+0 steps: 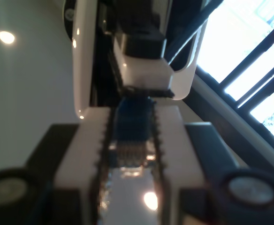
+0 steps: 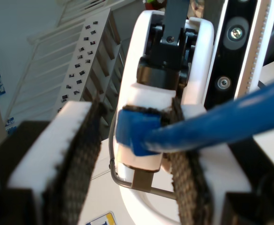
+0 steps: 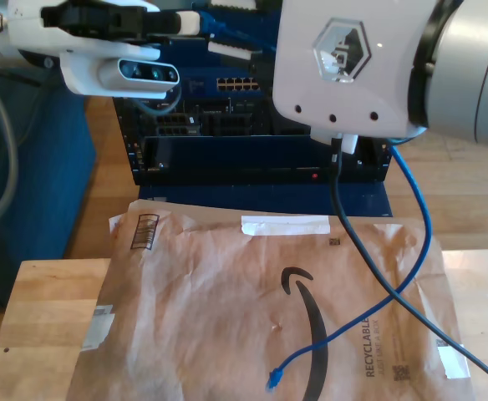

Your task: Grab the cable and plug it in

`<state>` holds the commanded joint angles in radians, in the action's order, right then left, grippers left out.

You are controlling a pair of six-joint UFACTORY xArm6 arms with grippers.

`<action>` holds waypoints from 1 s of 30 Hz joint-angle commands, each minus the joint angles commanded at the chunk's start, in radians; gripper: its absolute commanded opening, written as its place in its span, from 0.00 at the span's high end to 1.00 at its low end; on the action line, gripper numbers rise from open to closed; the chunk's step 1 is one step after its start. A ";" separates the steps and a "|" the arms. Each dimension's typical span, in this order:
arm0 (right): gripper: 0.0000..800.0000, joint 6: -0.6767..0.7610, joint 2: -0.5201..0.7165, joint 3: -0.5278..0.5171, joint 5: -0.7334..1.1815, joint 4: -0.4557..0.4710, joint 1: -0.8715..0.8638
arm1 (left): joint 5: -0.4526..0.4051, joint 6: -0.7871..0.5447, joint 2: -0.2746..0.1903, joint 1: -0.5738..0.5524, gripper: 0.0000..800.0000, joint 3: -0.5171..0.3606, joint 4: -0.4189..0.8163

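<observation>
The cable's blue plug (image 1: 130,124) sits clamped between the serrated pads of my first gripper (image 1: 132,112), its translucent clip end toward the camera. My second gripper (image 2: 134,112) faces it head-on, partly closed, its two pads standing on either side of the plug (image 2: 132,129) and of the first gripper's fingers (image 2: 148,96). From the plug the cable (image 2: 212,124) runs out across one pad of the second gripper. In the exterior view the cable (image 3: 417,217) hangs down from behind the big white arm. Its free plug (image 3: 271,383) lies on the brown paper.
A dark rack with a row of network ports (image 3: 236,83) stands at the back of the exterior view. A brown paper package (image 3: 227,292) covers the wooden table (image 3: 35,326). A thick black robot cable (image 3: 353,234) crosses the package. Another arm (image 3: 110,50) reaches in from the exterior view's upper left.
</observation>
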<state>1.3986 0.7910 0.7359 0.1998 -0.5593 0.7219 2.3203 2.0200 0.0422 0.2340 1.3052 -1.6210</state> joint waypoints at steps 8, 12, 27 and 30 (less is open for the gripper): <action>0.78 0.002 0.000 0.000 0.000 0.000 0.002 | 0.000 0.008 0.000 0.002 0.97 0.002 -0.002; 0.98 0.003 0.002 0.000 0.000 0.000 0.003 | -0.002 -0.002 0.000 0.000 0.65 -0.003 -0.012; 1.00 0.087 -0.034 0.008 0.034 -0.003 0.006 | -0.031 0.003 -0.002 0.035 0.01 0.006 -0.028; 1.00 0.121 -0.051 0.035 0.130 0.000 -0.003 | -0.098 0.002 -0.002 0.077 0.01 0.008 -0.025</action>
<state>1.5198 0.7403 0.7712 0.3303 -0.5593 0.7188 2.2221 2.0215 0.0407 0.3107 1.3128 -1.6456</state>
